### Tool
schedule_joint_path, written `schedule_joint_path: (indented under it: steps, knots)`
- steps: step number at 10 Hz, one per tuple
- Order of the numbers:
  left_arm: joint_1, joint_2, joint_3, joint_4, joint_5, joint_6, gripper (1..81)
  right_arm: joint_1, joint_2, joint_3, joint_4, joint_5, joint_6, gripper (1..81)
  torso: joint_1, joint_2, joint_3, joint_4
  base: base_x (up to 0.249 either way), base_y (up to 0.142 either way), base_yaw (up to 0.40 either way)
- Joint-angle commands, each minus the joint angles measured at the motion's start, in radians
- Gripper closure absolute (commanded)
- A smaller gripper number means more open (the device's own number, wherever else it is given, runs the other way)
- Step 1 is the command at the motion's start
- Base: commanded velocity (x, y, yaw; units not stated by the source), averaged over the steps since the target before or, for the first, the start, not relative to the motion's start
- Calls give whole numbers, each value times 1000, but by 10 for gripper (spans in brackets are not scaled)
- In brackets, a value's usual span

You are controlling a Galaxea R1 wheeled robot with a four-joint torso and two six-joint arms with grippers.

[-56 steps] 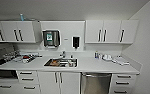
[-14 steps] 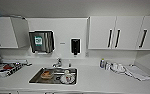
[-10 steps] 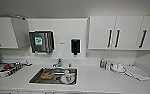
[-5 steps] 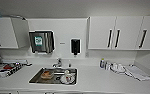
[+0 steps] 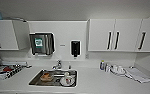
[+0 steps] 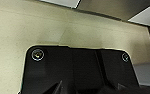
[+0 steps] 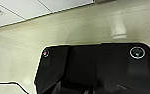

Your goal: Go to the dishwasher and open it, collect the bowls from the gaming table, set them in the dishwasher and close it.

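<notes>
**Robot facing the kitchen counter and sink**

The head camera is looking down at a white counter (image 5: 96, 82) with a steel sink (image 5: 53, 78) set into it. Dishes are lying in the sink, with a tap (image 5: 58, 65) behind it. On the wall above are hanging a paper towel dispenser (image 5: 42, 44) and a dark soap dispenser (image 5: 75, 48), with white cupboards (image 5: 113, 37) on either side. A folded cloth (image 5: 138, 75) is lying on the counter near the right corner. The wrist cameras are pointing at pale floor (image 6: 28, 27). Whether the grippers' fingers are spread or pressed together, I cannot tell. The dishwasher can be made out at the top of the left wrist view.
</notes>
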Motion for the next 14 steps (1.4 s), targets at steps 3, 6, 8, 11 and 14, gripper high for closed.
schedule_joint_path:
  steps: [3, 6, 8, 11, 14]
  knots:
    - [-52, -66, 70, 16, 13, 5, 10, 72, -139, 151, 35, -38, 28, 10, 99, -155, -140, 0, 0, 0, 0]
    - [-46, -82, 71, 13, 13, 3, 10, 109, -173, 179, 47, -39, 72, 10, 167, -263, -183, 0, 0, 0, 0]
    - [-46, -118, 117, 7, 13, 0, 10, 144, -231, 255, 46, -39, 129, 10, 208, -327, -174, 0, 0, 0, 0]
    - [-46, -230, 289, 5, 13, -4, 10, 171, -282, 306, 46, -38, 161, 10, 277, -438, -186, 0, 0, 0, 0]
    - [-46, -279, 353, 4, 13, -4, 10, 186, -303, 292, 46, -38, 207, 10, 342, -542, -186, 0, 0, 0, 0]
